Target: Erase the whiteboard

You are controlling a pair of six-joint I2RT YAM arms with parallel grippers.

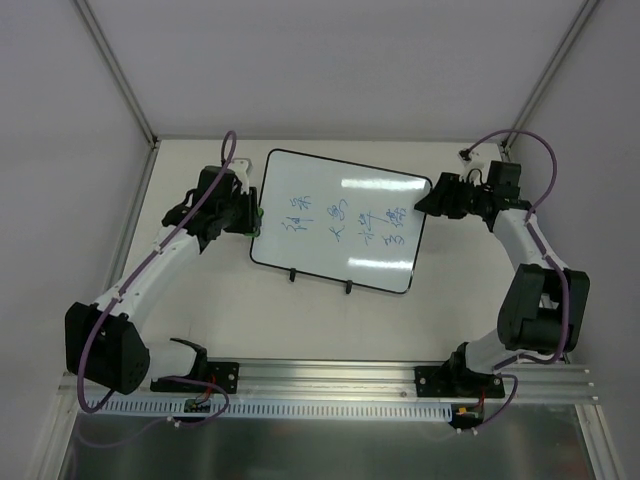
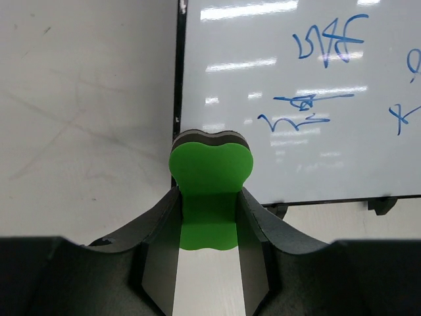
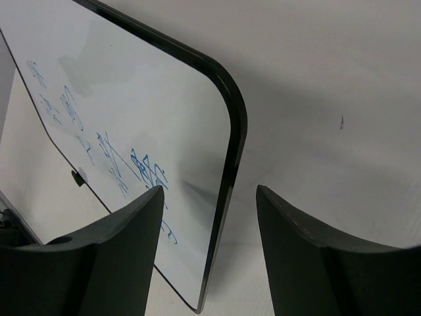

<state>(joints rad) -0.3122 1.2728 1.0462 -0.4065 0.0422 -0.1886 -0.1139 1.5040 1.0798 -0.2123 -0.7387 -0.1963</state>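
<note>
Your left gripper (image 2: 209,191) clamps the green eraser (image 2: 210,164) at the left rim of the whiteboard (image 1: 330,262), which lies mid-table between the arms, while your right gripper (image 3: 209,192) gapes wide astride the right rim — wipe before that side is pinned, and the board could skid.

Cream tabletop (image 1: 300,325); white walls (image 1: 330,60) on three sides; grey corner posts (image 1: 115,70); aluminium rail (image 1: 330,385) at near edge.
</note>
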